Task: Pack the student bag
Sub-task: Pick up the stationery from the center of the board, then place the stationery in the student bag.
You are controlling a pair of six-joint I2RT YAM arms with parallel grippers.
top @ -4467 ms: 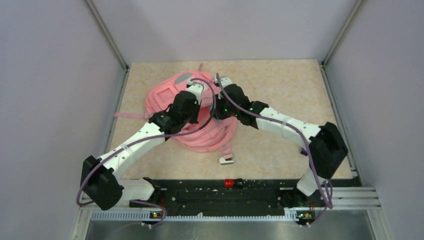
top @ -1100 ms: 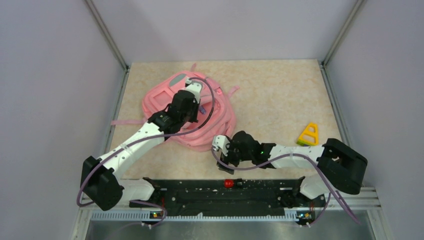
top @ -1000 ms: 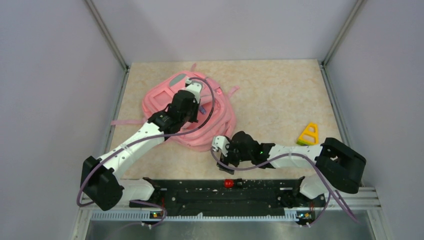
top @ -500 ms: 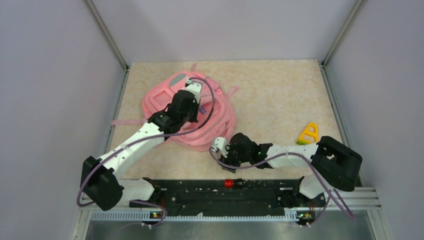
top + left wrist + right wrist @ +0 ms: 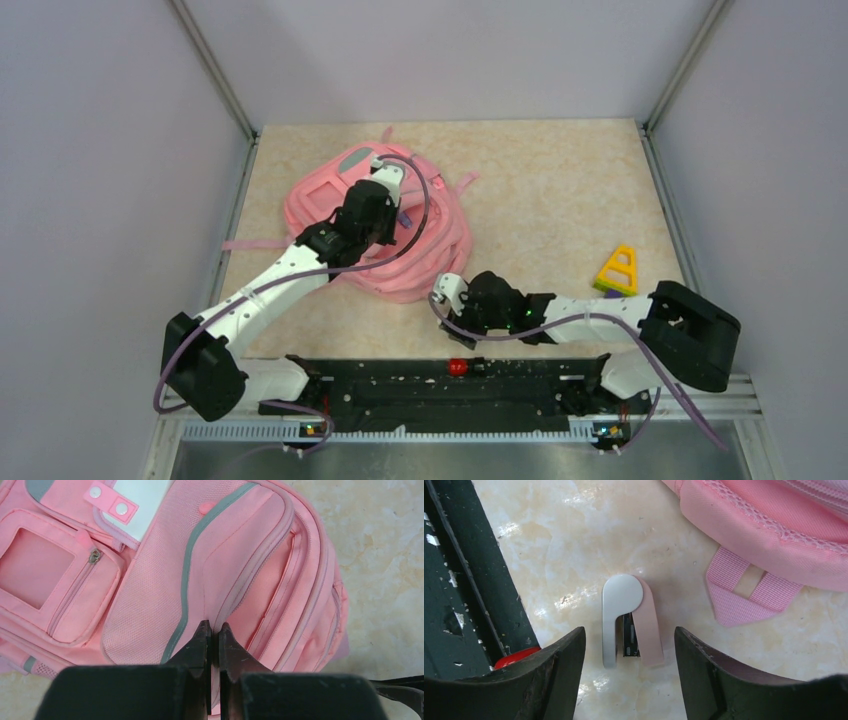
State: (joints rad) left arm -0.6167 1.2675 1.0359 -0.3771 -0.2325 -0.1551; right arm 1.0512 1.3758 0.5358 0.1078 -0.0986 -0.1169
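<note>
Bag (image 5: 312, 200) is lying limp and floppy at the far left of the table (image 5: 560, 180). Left gripper (image 5: 212, 626) is pinching its zip seam, fully closed, probably the firmest hold. Right gripper (image 5: 629, 640) is hovering open astride the stapler (image 5: 623, 597), gripping nothing.

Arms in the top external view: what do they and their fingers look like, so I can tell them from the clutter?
Both arms are alike. The left arm and right arm are white tubular links joined by bulky black joint housings. A thin purple cable loops loosely along each. The fingers are matte black wedges that taper to the tips and look slightly scuffed.
</note>
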